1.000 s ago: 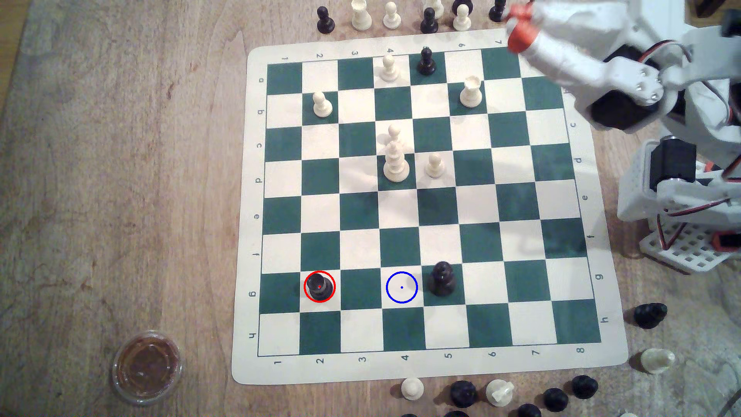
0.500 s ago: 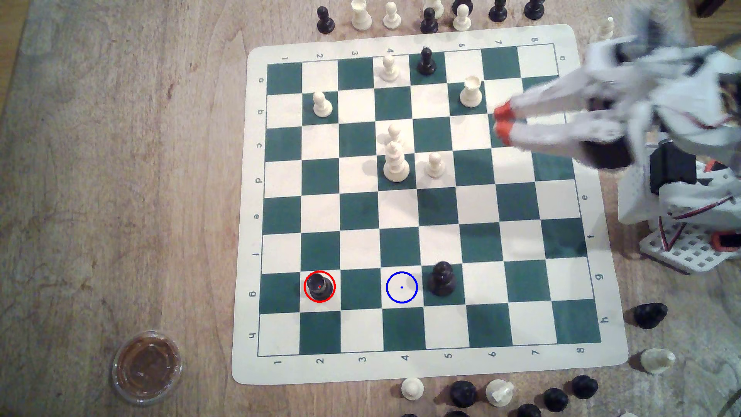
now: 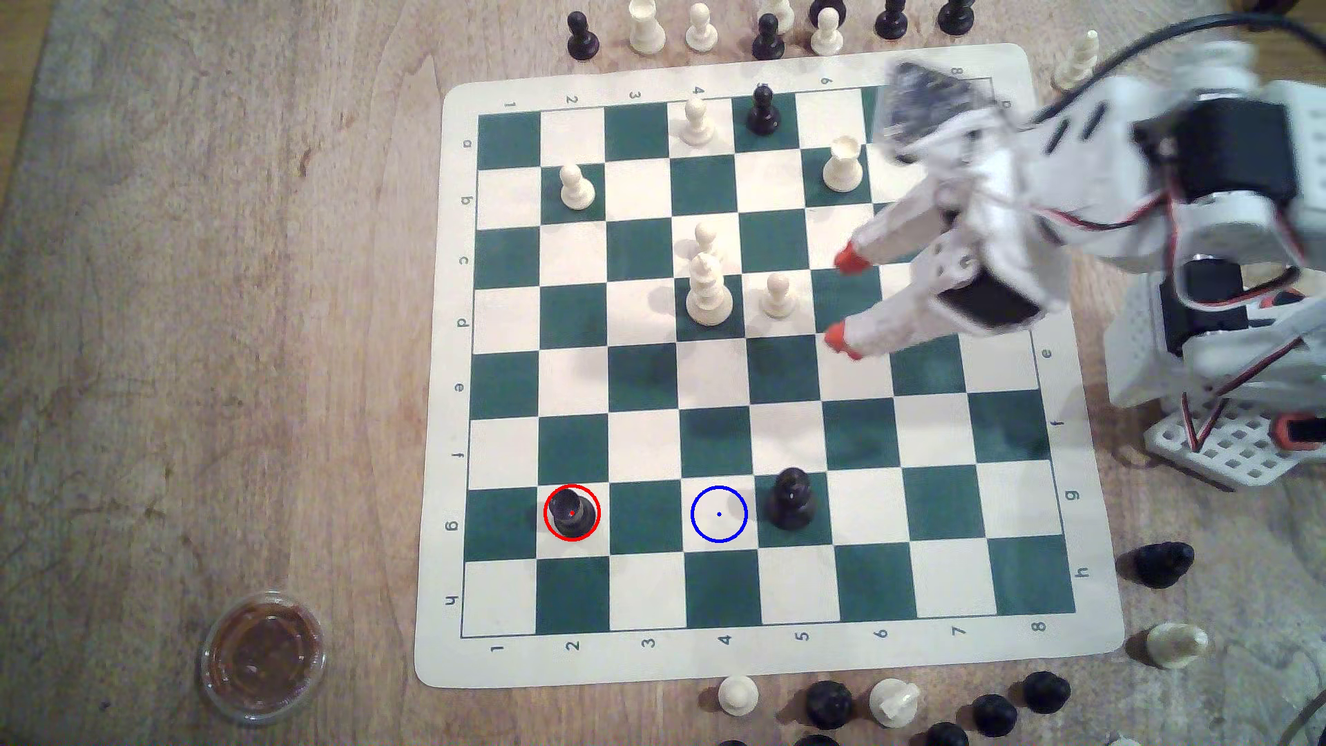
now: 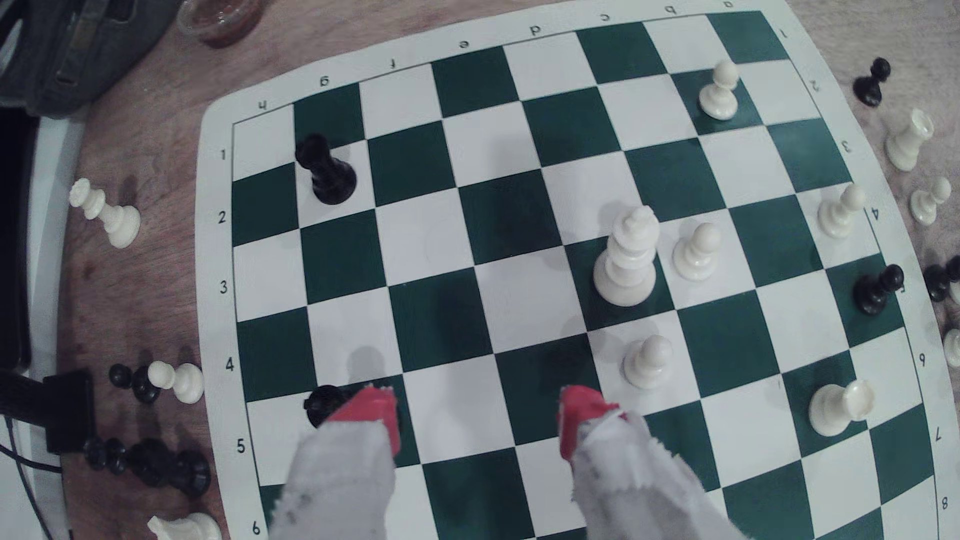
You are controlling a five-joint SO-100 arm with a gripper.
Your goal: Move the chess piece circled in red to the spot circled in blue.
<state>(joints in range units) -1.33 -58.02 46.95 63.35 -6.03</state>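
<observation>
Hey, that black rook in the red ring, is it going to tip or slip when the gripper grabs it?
The rook looks short with a flared base, so it probably stands steady. It seems rigid moulded plastic, likely light, and its smooth waist may slip. The open gripper has red tips, which might help it grip.

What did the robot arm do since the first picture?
The pincer swung from the board's far corner out over the middle and opened wide, holding nothing. The black chess piece in the red ring, the blue-ringed spot and the other pieces stayed put.
</observation>
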